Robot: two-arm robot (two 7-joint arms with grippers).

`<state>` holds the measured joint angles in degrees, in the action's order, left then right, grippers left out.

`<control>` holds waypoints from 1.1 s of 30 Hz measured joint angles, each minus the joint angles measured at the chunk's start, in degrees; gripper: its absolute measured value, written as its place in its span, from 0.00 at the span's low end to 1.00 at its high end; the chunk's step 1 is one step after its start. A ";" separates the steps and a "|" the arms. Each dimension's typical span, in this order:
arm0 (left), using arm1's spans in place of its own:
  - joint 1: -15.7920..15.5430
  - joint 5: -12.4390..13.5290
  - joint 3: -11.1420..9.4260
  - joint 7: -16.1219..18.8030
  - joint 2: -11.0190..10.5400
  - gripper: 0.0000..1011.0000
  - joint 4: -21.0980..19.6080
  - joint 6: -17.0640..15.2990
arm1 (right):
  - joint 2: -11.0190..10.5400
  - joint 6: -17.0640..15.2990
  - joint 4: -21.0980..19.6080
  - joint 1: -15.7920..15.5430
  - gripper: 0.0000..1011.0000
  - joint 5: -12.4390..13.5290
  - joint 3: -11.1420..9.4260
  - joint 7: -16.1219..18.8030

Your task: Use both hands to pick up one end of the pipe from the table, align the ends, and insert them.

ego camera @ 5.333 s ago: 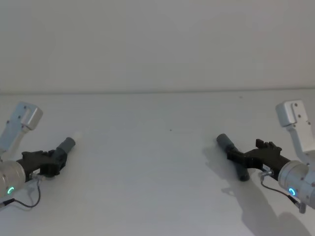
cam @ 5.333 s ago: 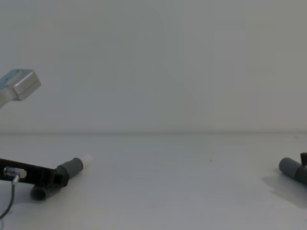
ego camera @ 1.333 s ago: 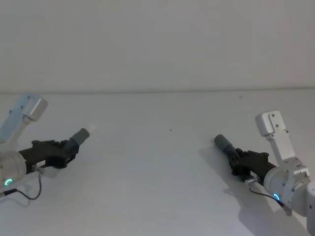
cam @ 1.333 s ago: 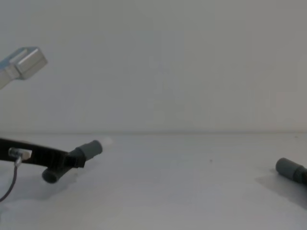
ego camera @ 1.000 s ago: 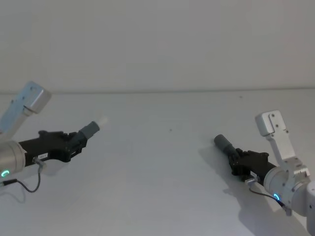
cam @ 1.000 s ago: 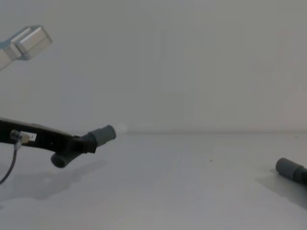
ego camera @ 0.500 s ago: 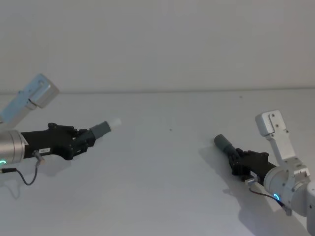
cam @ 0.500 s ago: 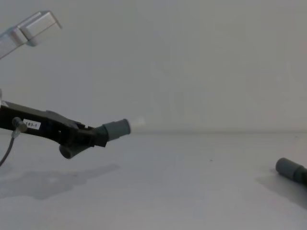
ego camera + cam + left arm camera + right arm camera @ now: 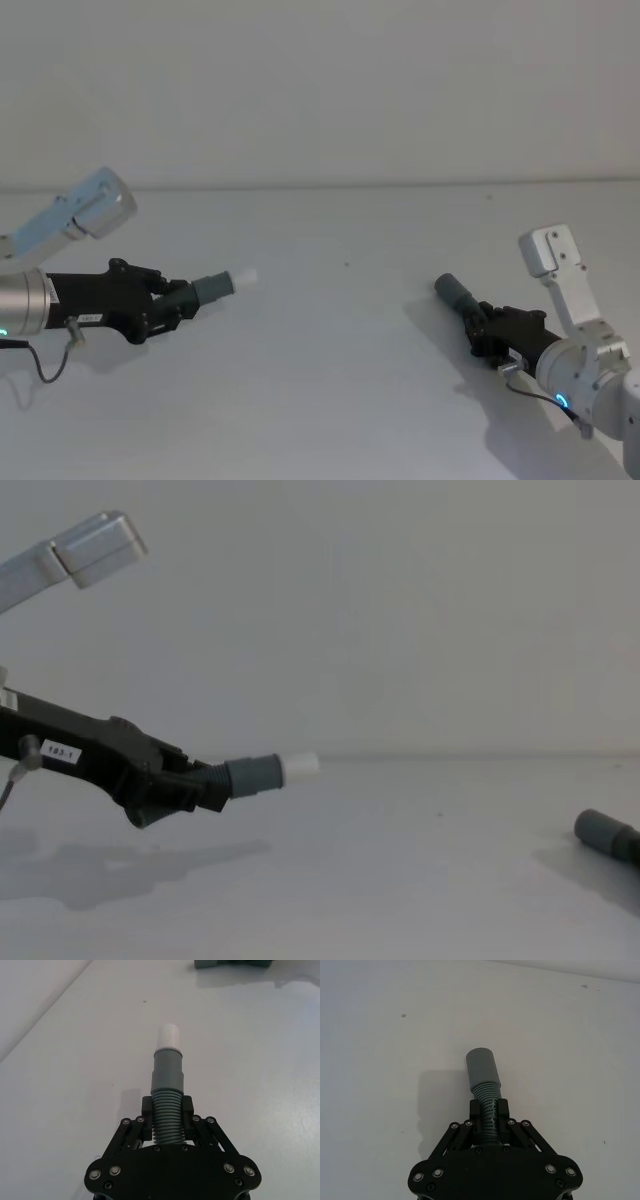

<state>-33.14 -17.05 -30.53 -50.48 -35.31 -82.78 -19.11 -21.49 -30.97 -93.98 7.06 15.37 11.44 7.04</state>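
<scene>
Left gripper [image 9: 180, 298], left of the table [image 9: 330, 390], is clamped on the ribbed part of the tipped pipe piece [image 9: 168, 1077], fingers [image 9: 146, 1110] pressed to both sides of the hose. The grey cuff and white tip [image 9: 300, 767] stick out past the fingertips, pointing toward the table's middle. The piece hangs clear of the surface (its shadow lies on the table below, in the chest view). Right gripper [image 9: 485, 325], on the right, is closed the same way on the ribs of the socket pipe piece [image 9: 481, 1067], plain cuff projecting forward and low by the table; contact with the surface cannot be told. The two cuffs are well apart. Against half a second ago: the left piece has swung flatter, near level, and its tip sits a little farther toward centre. The right gripper and its piece are unchanged.
</scene>
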 joint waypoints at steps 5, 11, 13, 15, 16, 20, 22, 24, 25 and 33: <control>-0.28 0.73 -0.93 -0.53 -0.53 0.30 0.01 1.69 | 0.00 0.00 0.00 0.00 0.18 0.00 0.00 0.00; -0.36 1.76 -1.90 -0.58 -1.10 0.30 -0.20 4.28 | 0.00 0.00 0.00 0.00 0.18 0.00 0.00 0.00; -0.36 2.13 -2.18 -0.51 -1.29 0.30 -0.35 5.15 | 0.00 0.00 0.00 0.00 0.18 0.00 0.00 0.00; -0.36 2.53 -2.42 -0.32 -1.46 0.30 -0.49 5.97 | 0.00 0.00 0.00 0.00 0.18 0.00 0.00 0.00; -0.36 2.53 -2.42 -0.32 -1.46 0.30 -0.49 5.97 | 0.00 0.00 0.00 0.00 0.18 0.00 0.00 0.00; -0.35 3.32 -2.91 0.35 -1.70 0.30 -0.80 7.45 | 0.00 0.00 0.00 0.00 0.18 -0.01 0.00 0.04; -0.34 3.58 -3.11 0.65 -1.80 0.30 -0.92 7.93 | -0.04 0.04 0.00 0.00 0.18 -0.05 0.00 0.16; -0.34 3.81 -3.29 0.90 -1.86 0.30 -1.01 8.33 | -0.21 0.22 0.00 0.04 0.18 -0.17 0.11 0.49; -0.35 3.87 -3.35 0.97 -1.89 0.30 -1.05 8.45 | -0.32 0.29 -0.01 0.07 0.18 -0.22 0.17 0.65; -0.34 4.34 -3.69 1.48 -2.02 0.30 -1.24 9.26 | -1.96 1.80 -0.36 0.59 0.18 -0.98 1.31 3.28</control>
<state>-33.49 -12.71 -34.23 -49.00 -37.33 -84.02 -9.84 -23.45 -29.17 -94.33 7.65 14.40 12.75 10.32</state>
